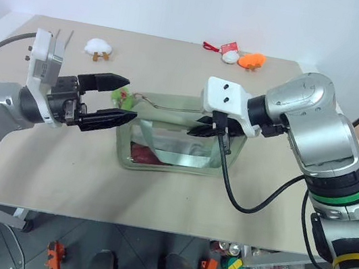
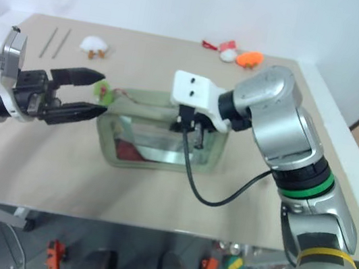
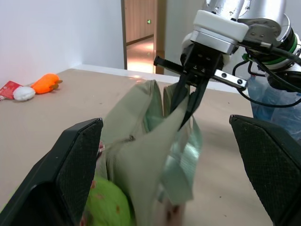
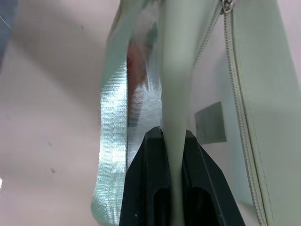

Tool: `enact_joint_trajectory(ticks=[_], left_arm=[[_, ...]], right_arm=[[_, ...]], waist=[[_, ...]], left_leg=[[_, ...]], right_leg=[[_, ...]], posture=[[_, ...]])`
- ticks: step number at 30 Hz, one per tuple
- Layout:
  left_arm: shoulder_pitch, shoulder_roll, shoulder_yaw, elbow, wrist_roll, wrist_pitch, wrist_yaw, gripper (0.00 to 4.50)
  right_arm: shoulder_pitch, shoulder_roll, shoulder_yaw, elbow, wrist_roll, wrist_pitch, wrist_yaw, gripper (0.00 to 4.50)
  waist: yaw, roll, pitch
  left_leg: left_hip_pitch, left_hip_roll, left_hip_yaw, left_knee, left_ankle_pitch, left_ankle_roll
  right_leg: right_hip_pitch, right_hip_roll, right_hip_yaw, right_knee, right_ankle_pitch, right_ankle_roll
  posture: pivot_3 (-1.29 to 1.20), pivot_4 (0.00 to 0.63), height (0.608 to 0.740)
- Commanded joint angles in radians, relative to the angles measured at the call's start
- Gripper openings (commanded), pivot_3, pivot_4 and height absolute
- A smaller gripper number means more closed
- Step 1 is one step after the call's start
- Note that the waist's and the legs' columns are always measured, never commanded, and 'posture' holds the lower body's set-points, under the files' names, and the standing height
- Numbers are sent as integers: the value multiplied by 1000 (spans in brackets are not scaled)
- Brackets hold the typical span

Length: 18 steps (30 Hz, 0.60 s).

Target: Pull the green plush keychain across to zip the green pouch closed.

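Pale sage green on the green pouch [image 1: 167, 147], clear front window crossed by paler green straps, dark red and a bit of white showing through. Silvery sheen along the pouch's shiny side panel, sage zipper tape running beside it. Bright lime on the green plush keychain [image 1: 122, 100], flecked with pink-red. Matte black on the left gripper [image 1: 118, 101], fine dotted texture on the pads [image 3: 77, 155]; white housing behind. Black again on the right gripper [image 4: 171, 141], white block and silver-grey arm, green and yellow bands lower down. Beige across the table [image 1: 156, 192]. White plush with orange feet [image 1: 98, 47] far back; orange plush [image 1: 251, 60] beside a white one and a red tag [image 1: 229, 47].
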State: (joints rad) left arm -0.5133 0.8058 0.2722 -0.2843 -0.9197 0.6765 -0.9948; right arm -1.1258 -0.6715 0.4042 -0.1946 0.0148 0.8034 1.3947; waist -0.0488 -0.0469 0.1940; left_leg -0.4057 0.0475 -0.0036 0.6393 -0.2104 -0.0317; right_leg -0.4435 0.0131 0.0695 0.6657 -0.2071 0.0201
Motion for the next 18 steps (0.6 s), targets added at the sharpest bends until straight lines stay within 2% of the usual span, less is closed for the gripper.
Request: enact_joint_trajectory(ticks=[1, 10, 18], left_arm=[[-19, 0, 9, -10, -5, -11, -3, 4500], [-11, 0, 14, -26, -17, 1, 11, 4500], [-25, -2, 7, -18, -16, 6, 11, 4500]], right_arm=[[-30, 2, -1, -54, 17, 30, -29, 22], [-75, 30, 5, -19, 35, 90, -102, 22], [-133, 4, 1, -26, 62, 122, -109, 22]], waist=[[0, 0, 0], [-1, 0, 0], [0, 0, 0]], left_leg=[[0, 0, 0, 0, 0, 0], [0, 0, 0, 0, 0, 0], [-1, 0, 0, 0, 0, 0]], right_leg=[[0, 0, 0, 0, 0, 0], [0, 0, 0, 0, 0, 0], [0, 0, -1, 0, -1, 0]], posture=[[0, 150, 740], [0, 150, 740], [0, 150, 740]])
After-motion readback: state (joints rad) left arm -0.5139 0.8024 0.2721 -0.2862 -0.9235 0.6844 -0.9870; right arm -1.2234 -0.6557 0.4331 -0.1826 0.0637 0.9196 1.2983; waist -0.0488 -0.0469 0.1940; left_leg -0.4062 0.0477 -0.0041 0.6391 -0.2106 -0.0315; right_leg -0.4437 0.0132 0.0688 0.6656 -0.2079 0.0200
